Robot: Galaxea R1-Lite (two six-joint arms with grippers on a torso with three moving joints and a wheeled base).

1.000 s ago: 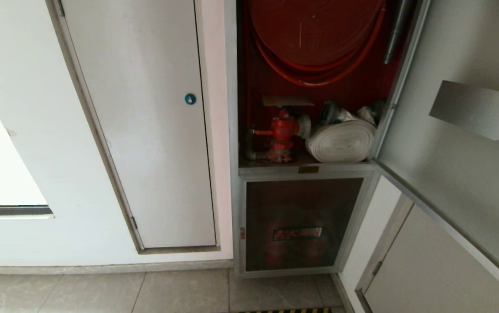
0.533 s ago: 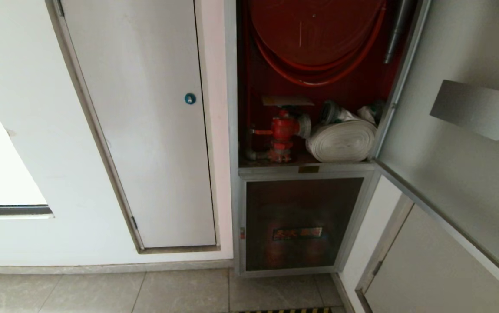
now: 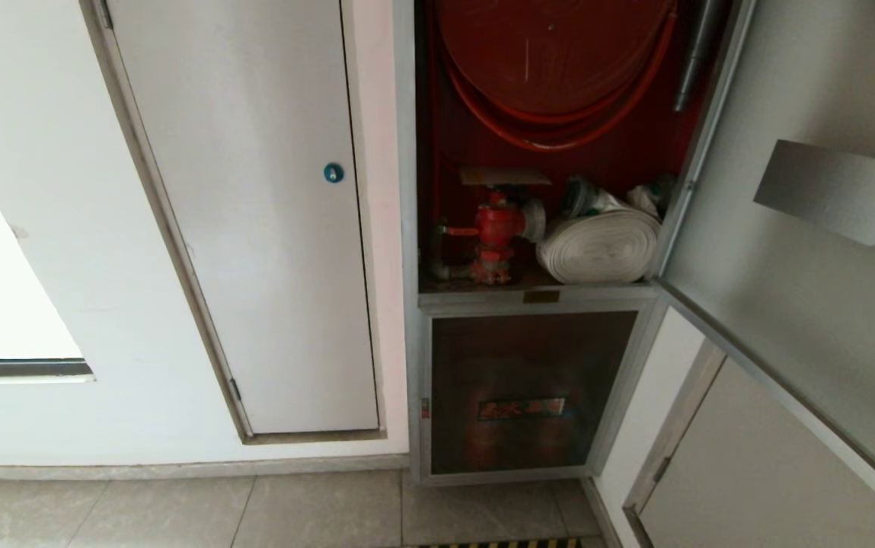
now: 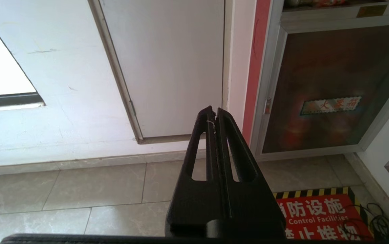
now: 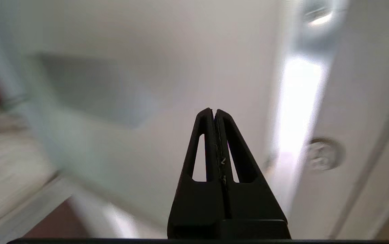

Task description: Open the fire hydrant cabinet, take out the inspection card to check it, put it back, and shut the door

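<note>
The fire hydrant cabinet (image 3: pixel 416 228) stands open and shows its red interior. Its door (image 3: pixel 787 304) is swung out to the right with the pale inner face toward me; the grey back of a hexagonal sticker (image 3: pixel 837 190) shows through it. The inspection card is on top of the red valve. My right gripper (image 5: pixel 213 111) is shut and empty and points at the door's inner face (image 5: pixel 113 152); it is outside the head view. Down low, my left gripper (image 4: pixel 214 110) is shut and empty, aimed at the wall base beside the cabinet's lower panel (image 4: pixel 329 88).
Inside are a red hose reel (image 3: pixel 551 53), a red valve (image 3: pixel 496 228) and a rolled white hose (image 3: pixel 601 247). A white door with a blue lock (image 3: pixel 333 173) is to the left. A red floor sign (image 4: pixel 319 217) and cables (image 4: pixel 373 220) lie below.
Half a second ago a dark part of the right arm showed at the head view's right edge; it is gone now. The cabinet and door have not moved.
</note>
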